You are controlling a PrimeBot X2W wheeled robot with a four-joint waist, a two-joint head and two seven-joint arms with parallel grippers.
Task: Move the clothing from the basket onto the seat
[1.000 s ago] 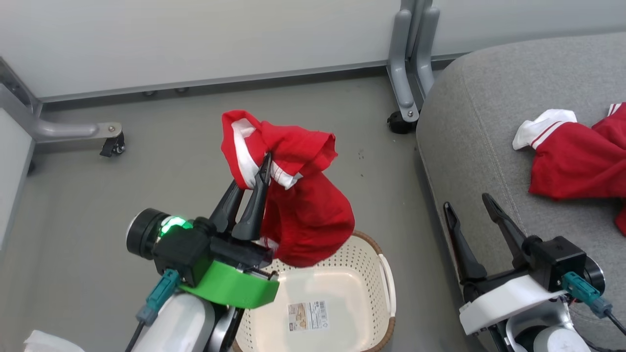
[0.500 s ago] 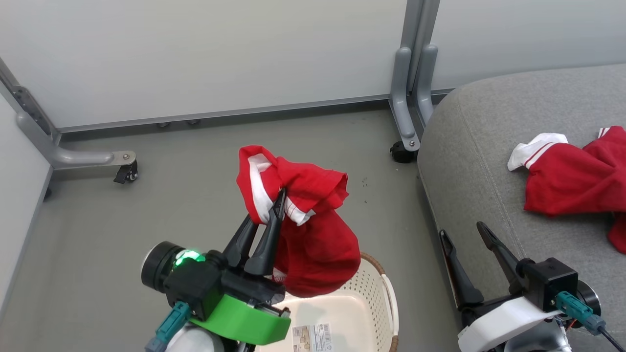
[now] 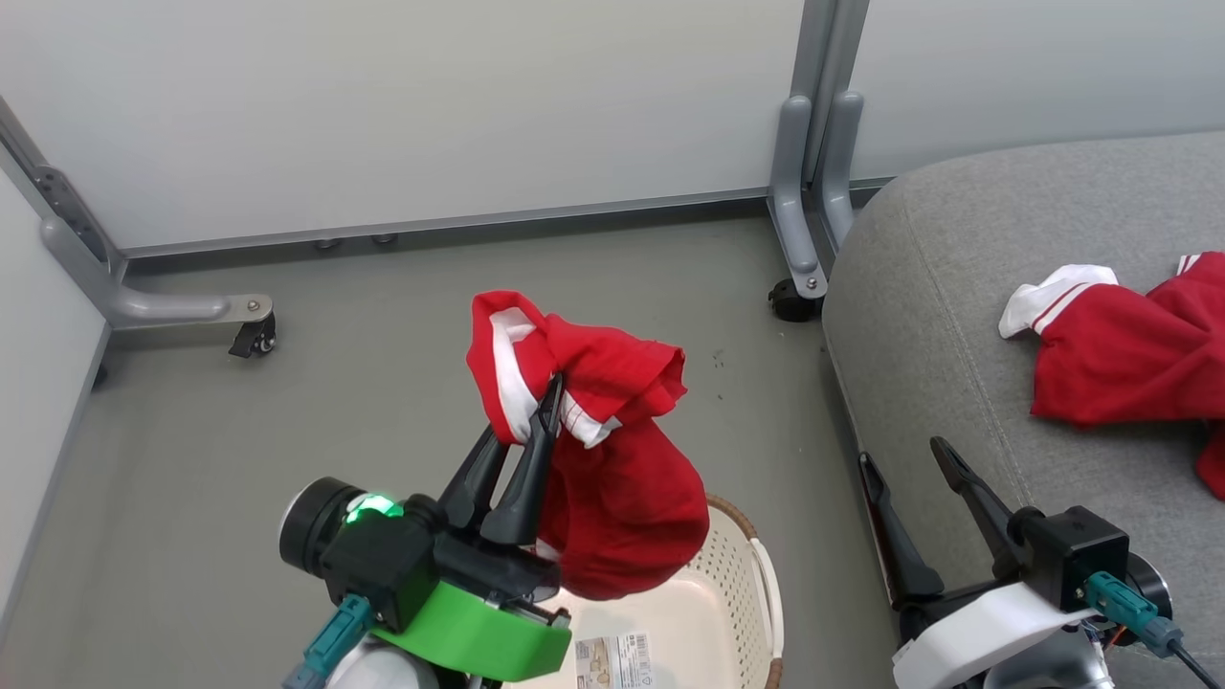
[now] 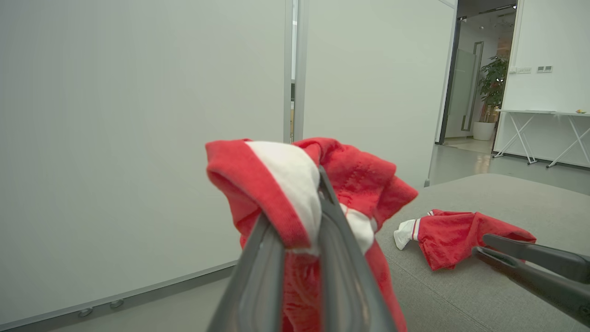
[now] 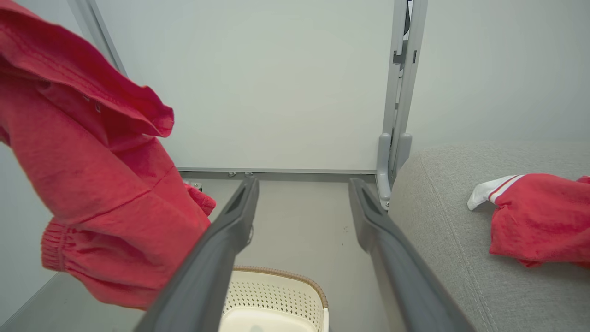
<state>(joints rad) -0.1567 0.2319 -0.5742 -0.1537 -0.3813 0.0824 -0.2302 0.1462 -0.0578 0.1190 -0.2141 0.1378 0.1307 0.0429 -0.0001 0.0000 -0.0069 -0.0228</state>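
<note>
- Left gripper [image 3: 545, 402] is pinching a red garment [image 3: 622, 488] by a white-trimmed fold. The fingers are closed tight on the cloth and the bulk is hanging in a loose bag below them.
- The garment is hanging in the air above the far edge of the basket [image 3: 742, 536], which is standing on the grey floor [image 3: 383, 316]. The lowest fold looks clear of the rim.
- Part of the basket floor is showing a paper label [image 3: 612, 660]. The rest is hidden behind the arm, so I cannot tell what remains inside.
- Right gripper [image 3: 902, 452] is waiting low beside the seat [image 3: 938, 287], fingers spread and holding nothing.
- A second red garment [image 3: 1120, 364] is already lying on the seat cushion, well apart from the lifted one.
- Step in hand, as I judge it: lift done, carry to the seat not yet begun.
- The next move is calling for a handover, the right gripper coming over to close on the held garment, then the left gripper opening.
- Risk: the drooping tail snagging the basket rim or seat corner.
</note>
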